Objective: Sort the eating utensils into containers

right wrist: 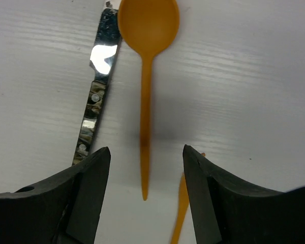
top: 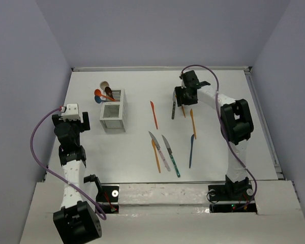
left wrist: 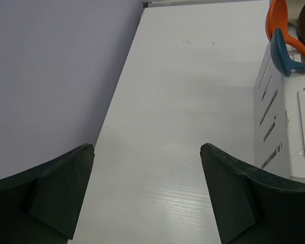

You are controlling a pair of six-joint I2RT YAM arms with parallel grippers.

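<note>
Caddy (left wrist: pixel 270 101) and orange spoon (left wrist: pixel 277 19) cropped at the left wrist view's edge

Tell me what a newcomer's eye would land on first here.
The white slatted plastic caddy stands left of centre, with orange, blue and brown spoons standing in its far compartment. Loose slim knives and spoons lie scattered mid-table. The right pincer hangs open over an orange plastic spoon beside a shiny metal knife.
</note>
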